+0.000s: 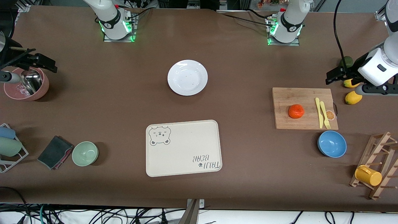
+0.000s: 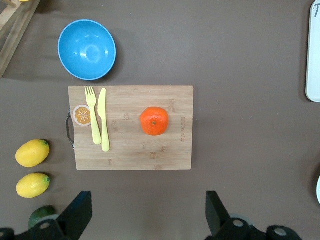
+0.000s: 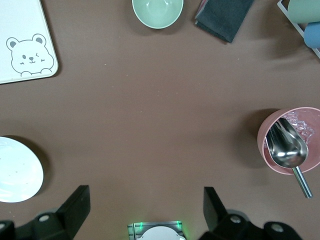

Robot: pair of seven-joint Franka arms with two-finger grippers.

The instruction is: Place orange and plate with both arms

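Brown tabletop (image 1: pixel 248 161) under scattered kitchenware

orange (image 1: pixel 296 111) open above, fork (image 1: pixel 325 114) close beside; plate (image 1: pixel 187 77) unobstructed

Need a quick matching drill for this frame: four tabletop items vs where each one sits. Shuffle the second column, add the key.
Items:
1. orange
2. plate
3. metal scoop
4. yellow mug

Places:
A. in the pink bowl
B. on the wooden rack
C. on the cutting board
D. on bare table, farther from the front camera than the bear tray

Pairs: 1-C, 2-D, 3-A, 4-B
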